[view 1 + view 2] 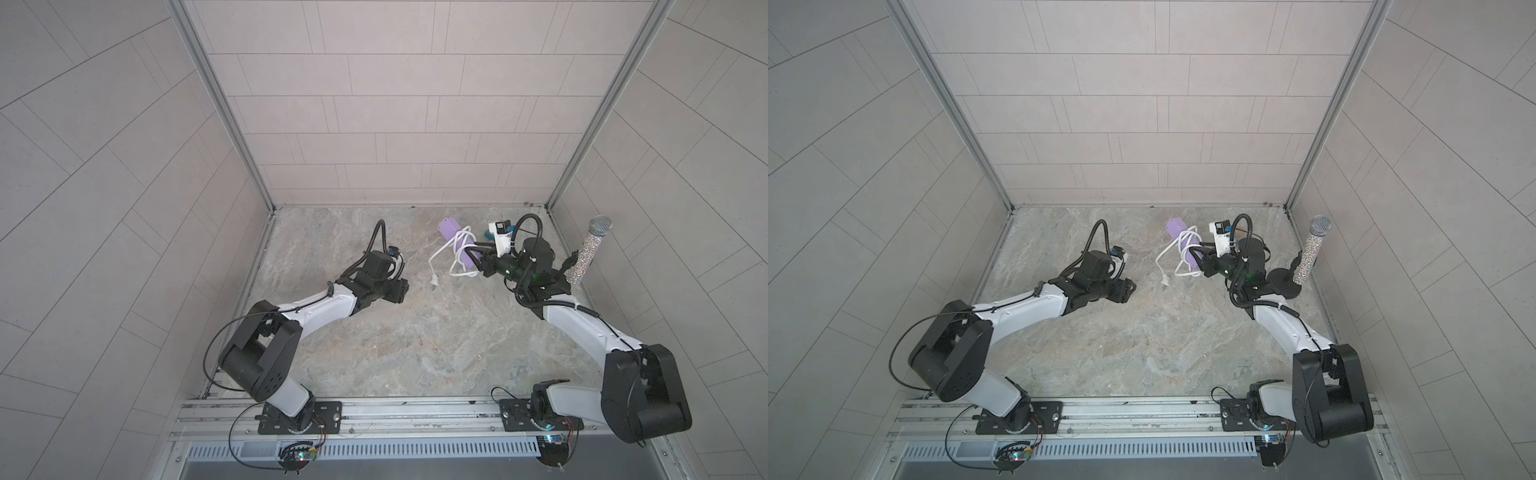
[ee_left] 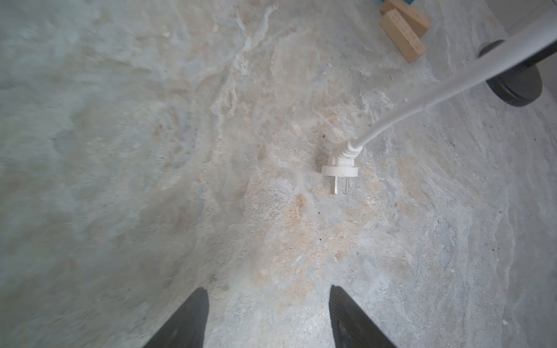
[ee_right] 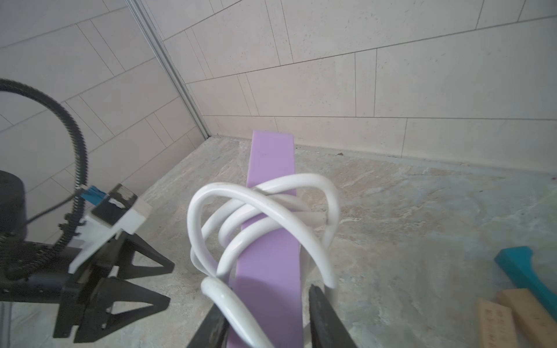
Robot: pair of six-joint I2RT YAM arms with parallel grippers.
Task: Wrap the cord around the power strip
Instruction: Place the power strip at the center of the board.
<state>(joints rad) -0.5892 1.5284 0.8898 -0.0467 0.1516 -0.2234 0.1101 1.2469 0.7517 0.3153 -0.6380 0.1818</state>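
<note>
The right claw (image 3: 268, 319) is clamped on the near end of the lilac rectangular plastic power strip (image 3: 271, 156), just right of the middle of the marbled stone worktop (image 1: 374, 332). The thin white cord (image 3: 217, 290) loops loosely around the strip's middle. Its white plug (image 2: 340, 168) lies on the worktop to the left. The left claw (image 2: 268, 301) is spread and empty, apart from the plug.

The table (image 1: 395, 340) looks like gray stone with brown spots. On it lie two tan wooden blocks (image 2: 404, 33), a blue-green piece (image 3: 524, 268), a round black stand foot (image 2: 515, 87) and a white plug (image 2: 340, 170).
</note>
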